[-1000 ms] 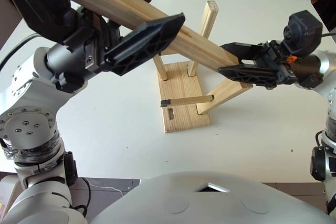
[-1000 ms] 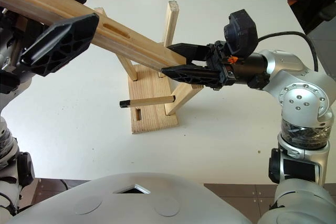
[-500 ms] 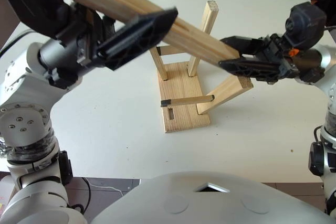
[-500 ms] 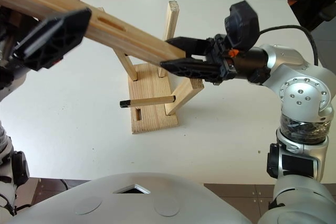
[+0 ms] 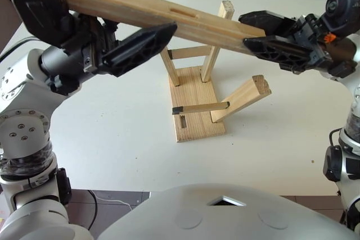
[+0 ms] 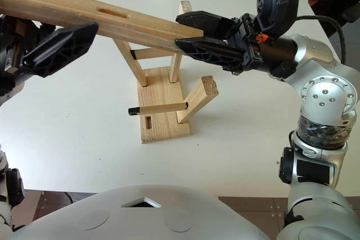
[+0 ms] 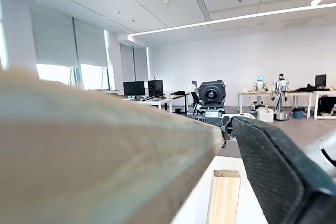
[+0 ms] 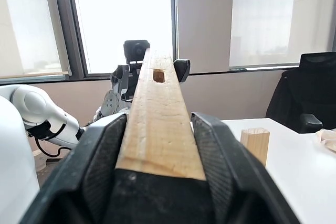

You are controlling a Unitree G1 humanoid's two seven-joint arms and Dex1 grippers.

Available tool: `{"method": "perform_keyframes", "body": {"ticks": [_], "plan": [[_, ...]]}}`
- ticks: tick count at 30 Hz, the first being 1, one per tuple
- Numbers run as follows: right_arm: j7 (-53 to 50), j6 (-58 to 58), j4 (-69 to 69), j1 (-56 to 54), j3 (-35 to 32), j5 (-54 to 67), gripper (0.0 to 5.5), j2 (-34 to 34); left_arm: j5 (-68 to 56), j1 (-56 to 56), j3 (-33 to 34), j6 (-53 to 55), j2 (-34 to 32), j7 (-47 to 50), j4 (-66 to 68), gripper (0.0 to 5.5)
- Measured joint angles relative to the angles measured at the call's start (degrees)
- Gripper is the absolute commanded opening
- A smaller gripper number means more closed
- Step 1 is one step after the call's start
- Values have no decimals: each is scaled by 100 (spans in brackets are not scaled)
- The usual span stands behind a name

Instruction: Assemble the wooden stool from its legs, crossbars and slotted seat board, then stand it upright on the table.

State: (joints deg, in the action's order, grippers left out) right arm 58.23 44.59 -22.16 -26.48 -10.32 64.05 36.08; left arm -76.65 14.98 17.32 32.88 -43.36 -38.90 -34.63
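**A:** What do we stand at, and what room is this?

**B:** A white table [image 5: 112, 139] in an open office. We see bright windows [image 8: 121, 19], a black chair [image 8: 310, 93] and desks [image 7: 134, 97] with monitors.

**A:** And the stool parts?

**B:** The seat board [image 5: 203, 126] lies flat mid-table. A tall leg [image 5: 212, 60] and a second leg [image 5: 171, 71] stand at its far end, with a crossbar [image 5: 188, 53] between them. A leaning leg [image 5: 242, 99] props at its right edge, carrying a thin bar [image 5: 199, 107].

**A:** What is in the way?

**B:** The slotted beam [image 5: 197, 19] that we hold above them. The left gripper [image 5: 152, 12] is clamped on one end and the right gripper [image 5: 247, 29] on the other.
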Motion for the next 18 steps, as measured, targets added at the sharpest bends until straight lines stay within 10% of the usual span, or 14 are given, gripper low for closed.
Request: {"method": "perform_keyframes", "body": {"ticks": [18], "plan": [[328,-474,-114,30,363,-790,205,315,922,69,59,271,-696,-1286,495,387]]}}
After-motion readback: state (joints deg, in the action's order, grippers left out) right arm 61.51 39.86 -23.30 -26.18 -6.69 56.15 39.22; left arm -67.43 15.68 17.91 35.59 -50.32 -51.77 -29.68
